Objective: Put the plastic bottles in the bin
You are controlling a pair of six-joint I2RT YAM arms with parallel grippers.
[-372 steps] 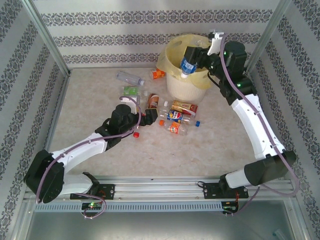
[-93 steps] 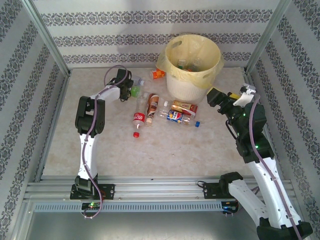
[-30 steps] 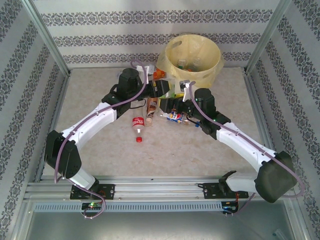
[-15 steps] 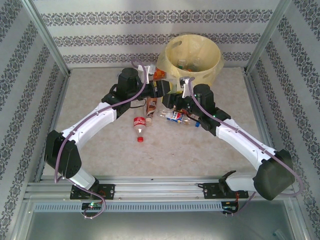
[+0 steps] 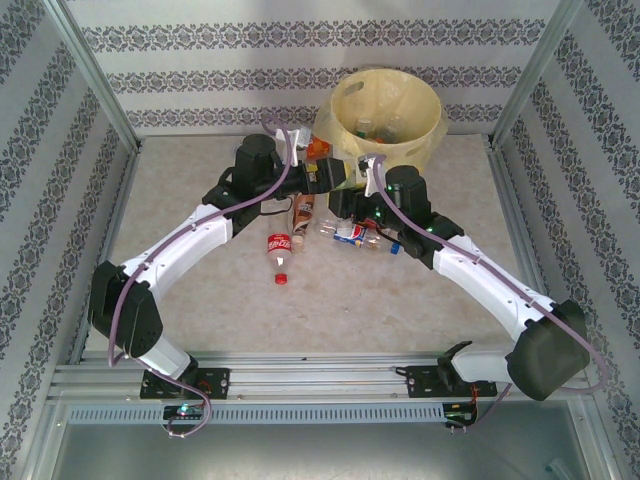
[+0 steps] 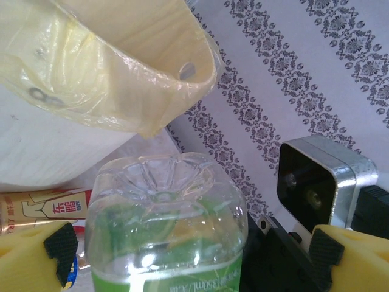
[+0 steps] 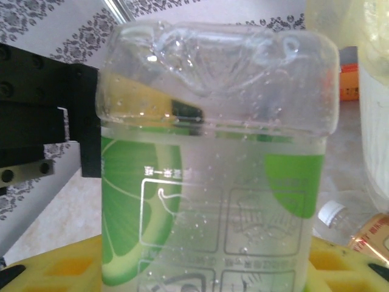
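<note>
— Bottle trouble, or is that a swap going on by the bin (image 5: pixel 436 115)?

— Looks like a swap to me. The green-labelled bottle (image 7: pixel 213 182) hangs in the air between the two arms, just in front of the bin's near wall and above the other bottles (image 5: pixel 355 232) lying on the tabletop (image 5: pixel 330 310).

— Who has it?

— The right fingers (image 7: pixel 61 267), I'd say. Their yellow pads press on the label from both sides low on the body. The left fingers (image 6: pixel 36 261) stand spread wide, one on each side of the bottle with a gap showing, touching nothing.

— Which way does it point?

— Its long axis runs up and down across the right fingers, with the moulded base on top and the cap end hidden below. From the left wrist, that base faces the bagged rim (image 6: pixel 182 67), which sits above and beyond it.

— So the right arm makes the drop?

— That's my guess. It holds the bottle and is the nearer arm, with the bin's mouth up and behind its wrist. It has to lift the base over the rim before it lets go. The left arm is close alongside, so it should back off first.
</note>
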